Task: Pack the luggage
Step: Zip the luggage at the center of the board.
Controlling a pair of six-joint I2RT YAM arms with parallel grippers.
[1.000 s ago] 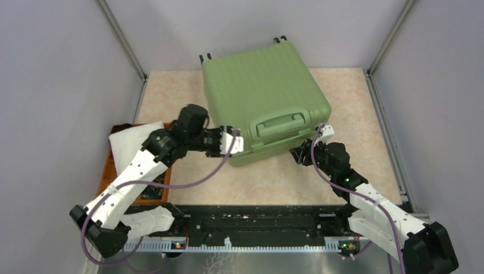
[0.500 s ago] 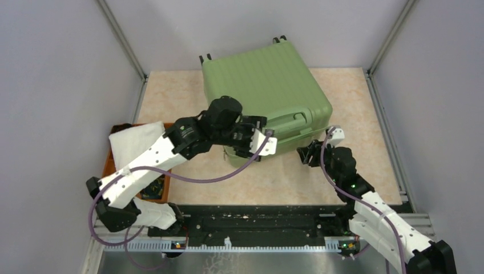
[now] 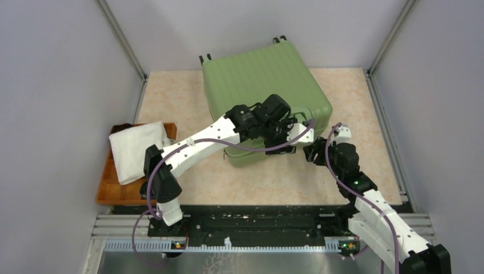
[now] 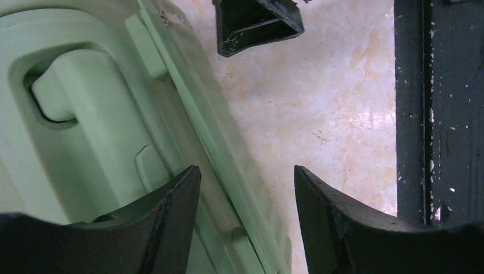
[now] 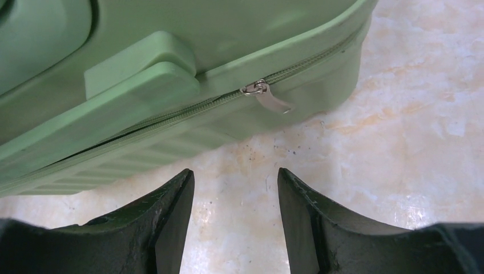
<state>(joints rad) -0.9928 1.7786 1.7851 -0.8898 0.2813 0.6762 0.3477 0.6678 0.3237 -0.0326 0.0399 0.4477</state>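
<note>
Left gripper seemingly straddles luggage edge.

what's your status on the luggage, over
Left tool open at luggage front edge. Right tool open, facing zip pull. Luggage shut; towel in tray. Nothing in the way.

Luggage handle mostly hidden under left arm, top view.

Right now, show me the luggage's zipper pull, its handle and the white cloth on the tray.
zipper pull [image 5: 267, 97]: right wrist view, on its metal tab.
handle [image 4: 85, 120]: left wrist view, on the grip bar.
white cloth [image 3: 134, 149]: top view, middle of the fold.
</note>
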